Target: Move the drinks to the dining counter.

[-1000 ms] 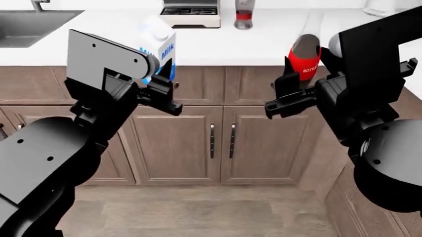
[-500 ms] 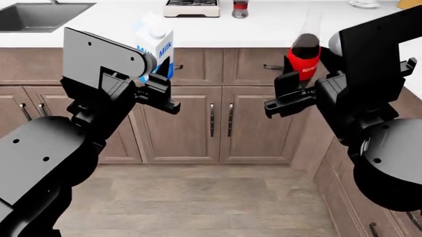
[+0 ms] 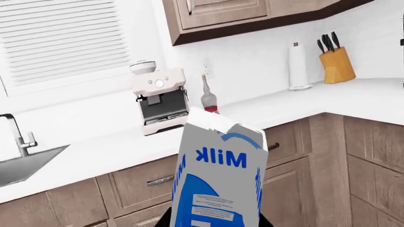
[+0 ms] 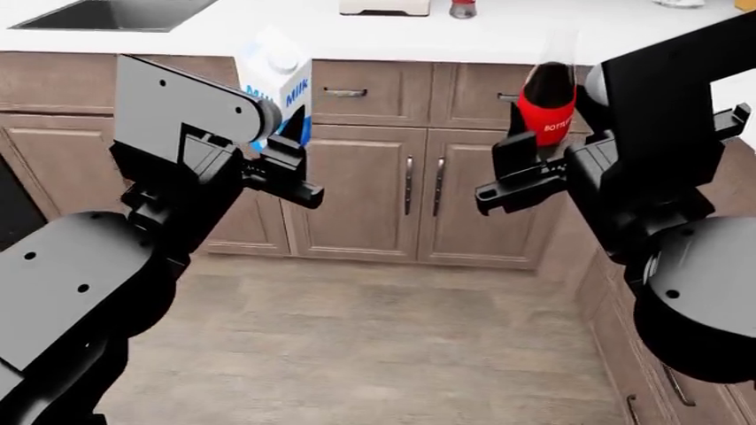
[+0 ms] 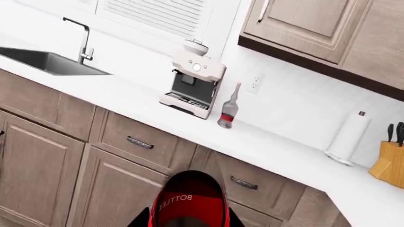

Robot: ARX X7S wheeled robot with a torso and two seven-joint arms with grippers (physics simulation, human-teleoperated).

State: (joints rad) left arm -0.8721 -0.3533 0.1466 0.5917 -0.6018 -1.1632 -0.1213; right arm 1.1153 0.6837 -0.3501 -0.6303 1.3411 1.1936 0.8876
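Here left fingers (image 4: 287, 150) clamp milk carton (image 4: 275, 81); right fingers (image 4: 521, 166) clamp dark bottle (image 4: 547, 104).

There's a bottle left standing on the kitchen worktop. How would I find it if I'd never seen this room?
Find the white worktop below the window, then the cream coffee machine standing on it. Just beside the machine, toward the paper towel roll, is the tall clear long-necked bottle, the only glass thing there, with a red band.

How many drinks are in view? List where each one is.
3. The milk carton is held in the left end effector, the small dark bottle in the right end effector, and the tall clear bottle stands on the worktop beside the coffee machine.
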